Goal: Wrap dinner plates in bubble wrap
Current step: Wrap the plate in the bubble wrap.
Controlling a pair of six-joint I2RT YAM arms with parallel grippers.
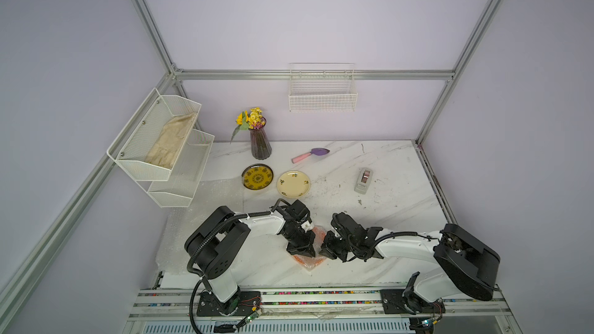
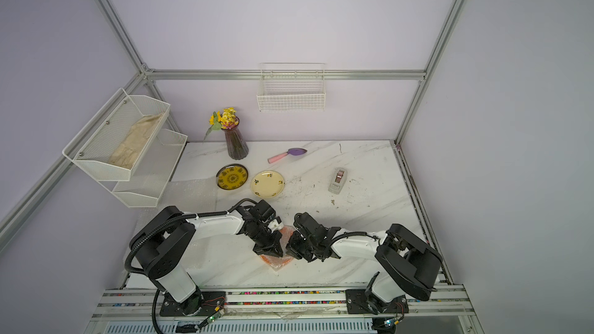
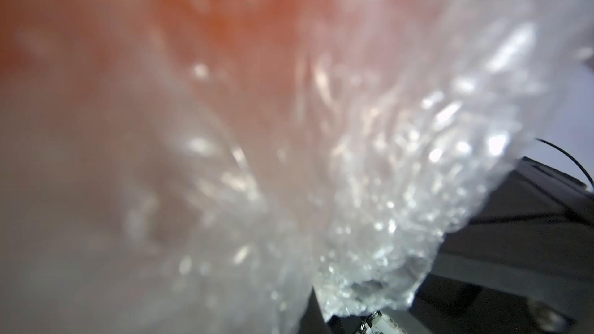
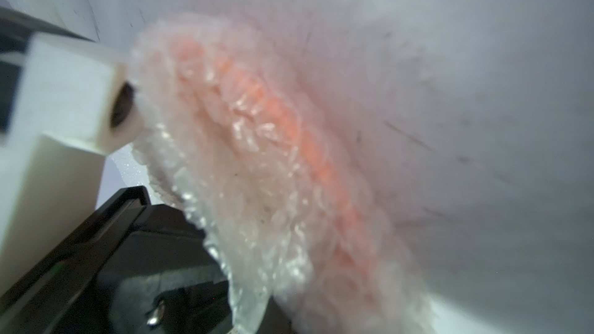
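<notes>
The orange dinner plate (image 1: 309, 261) lies near the table's front middle, bundled in crinkly bubble wrap (image 3: 353, 171); its orange rim (image 4: 289, 123) glows through the plastic. My left gripper (image 1: 307, 253) and right gripper (image 1: 325, 249) meet over this bundle, each shut on a fold of the wrap. More bubble wrap (image 1: 212, 197) lies flat on the table's left side. The yellow patterned plate (image 1: 257, 177) and the cream flowered plate (image 1: 293, 184) sit bare side by side behind the arms. Both show again in a top view: yellow plate (image 2: 232, 177), cream plate (image 2: 267, 184).
A grey tape dispenser (image 1: 364, 180) stands at the right. A purple vase with flowers (image 1: 260, 142) and a pink-handled trowel (image 1: 310, 154) are at the back. A white mesh rack (image 1: 180, 184) holding a beige cloth (image 1: 170, 142) overhangs the left edge. A wire basket (image 1: 322, 91) hangs on the back wall.
</notes>
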